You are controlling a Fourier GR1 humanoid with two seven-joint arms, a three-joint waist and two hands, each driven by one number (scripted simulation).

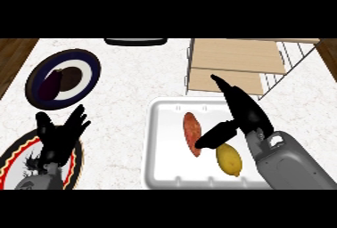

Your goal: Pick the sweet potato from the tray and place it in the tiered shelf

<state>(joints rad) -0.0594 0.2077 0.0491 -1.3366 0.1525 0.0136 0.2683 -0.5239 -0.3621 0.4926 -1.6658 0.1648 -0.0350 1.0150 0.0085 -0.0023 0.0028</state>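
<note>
Here the right robot hand (247, 113) hovers spread beside a long reddish sweet potato (191, 127).

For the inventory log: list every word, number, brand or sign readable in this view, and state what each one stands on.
None: no readable text anywhere in the head view.
The white tray, sweet potato, lemon and tiered shelf: no words, numbers or labels.
The lower-left plate: only a wavy red and yellow rim pattern, no lettering.
The dark plate: plain bands, no writing.
</note>
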